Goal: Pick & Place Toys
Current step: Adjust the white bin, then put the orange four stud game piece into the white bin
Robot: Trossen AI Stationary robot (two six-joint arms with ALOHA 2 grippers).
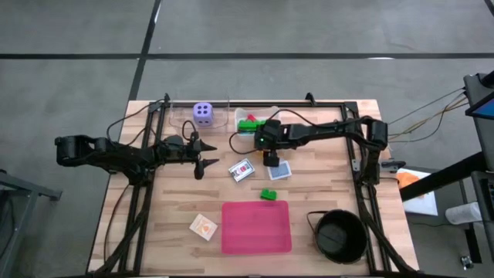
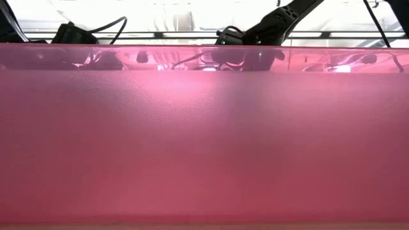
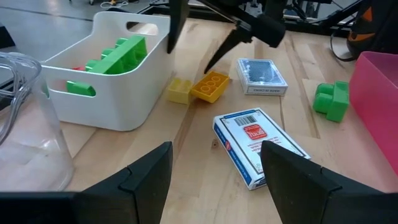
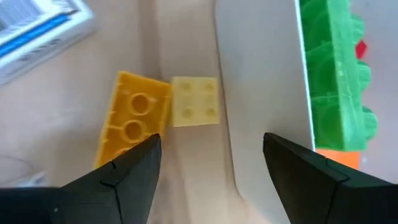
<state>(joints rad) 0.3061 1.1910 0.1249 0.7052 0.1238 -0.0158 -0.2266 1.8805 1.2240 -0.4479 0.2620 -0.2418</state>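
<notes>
**Right arm lined up over the two yellow-ish blocks by the tub**

The orange block [image 4: 129,121] and the small yellow block [image 4: 194,100] lie touching each other on the table, just beside the tub [image 4: 261,93]. The right gripper [image 4: 211,171] hangs right above them with its fingers spread wide and nothing between them, so the robot looks about to grab one, probably the yellow.

Progress looks like maybe halfway. The tub [image 3: 118,87] already holds several green blocks [image 3: 118,55] plus a bit of red and orange. Still out on the table: the two blocks above, a green block [image 1: 268,194], the white card [image 1: 241,170] box, the blue card [image 1: 280,171] box, the orange card [image 1: 204,225] off by the pink bin [image 1: 256,227], and the purple die [image 1: 203,113] at the far edge. So plenty left.

The left gripper [image 1: 202,155] waits near the white card box, fingers apart and empty.

The high view gives the whole layout but the two small blocks are hidden under the right arm there. The wrist views are what actually show them, and what's inside the tub. The low view is basically useless, filled by a pink wall, likely the bin, with only bits of arm above.
</notes>
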